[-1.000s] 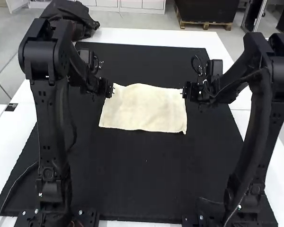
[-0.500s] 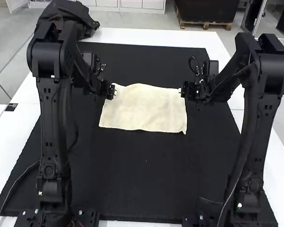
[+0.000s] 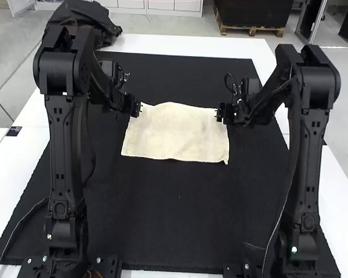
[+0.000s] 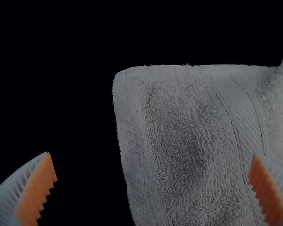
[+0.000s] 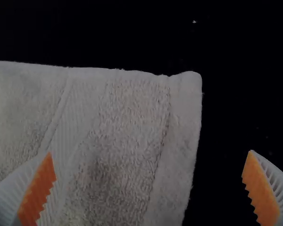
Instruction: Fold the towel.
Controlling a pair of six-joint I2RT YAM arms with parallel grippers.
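Both wide open w/ nothing gripped: L pincer (image 3: 140, 109) at towel's far L corner, R pincer (image 3: 219, 114) at far R corner. Towel (image 3: 175, 133) lies flat b/w them on black mat (image 3: 174, 214), which covers part of white tabletop (image 3: 174, 44). Wrist views: each pincer has one finger over cloth, other over mat. Can't tell if either touches towel.
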